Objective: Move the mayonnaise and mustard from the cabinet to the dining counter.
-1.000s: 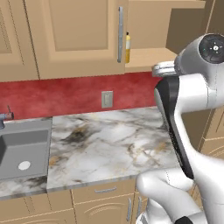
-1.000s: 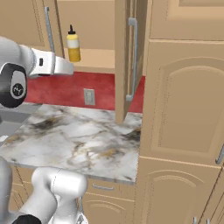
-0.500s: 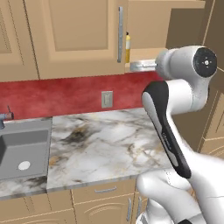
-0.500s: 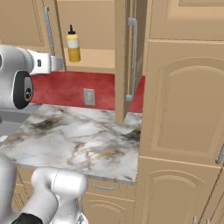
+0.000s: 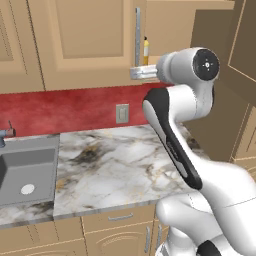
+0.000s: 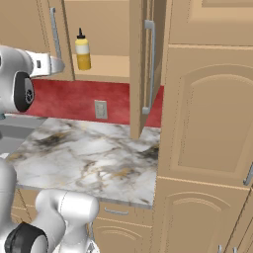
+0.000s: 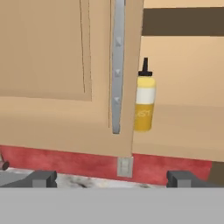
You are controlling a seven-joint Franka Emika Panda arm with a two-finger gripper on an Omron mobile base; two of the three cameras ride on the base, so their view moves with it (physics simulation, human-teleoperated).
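Note:
The mustard (image 7: 144, 103), a yellow squeeze bottle with a black nozzle, stands upright on the lower shelf of the open cabinet (image 6: 111, 66). It also shows as mustard (image 6: 82, 52) and, as a thin sliver behind the door handle, as mustard (image 5: 146, 50). My gripper (image 7: 111, 178) is open and empty, its fingertips (image 7: 43, 178) wide apart. It hovers in front of the cabinet at shelf height, apart from the bottle. From the sides it shows as gripper (image 5: 135, 74) and gripper (image 6: 58, 64). The mayonnaise and the dining counter are out of view.
A closed cabinet door with a silver bar handle (image 7: 117, 65) stands just left of the bottle. The open door (image 6: 142, 59) juts out on the right. Below lie a marble counter (image 5: 115, 160) with a grey sink (image 5: 25, 170), and a wall outlet (image 5: 121, 113).
The arm has swung its hand leftward along the cabinet front, to in front of the closed door's handle. The gripper stays open. The bottle has not moved.

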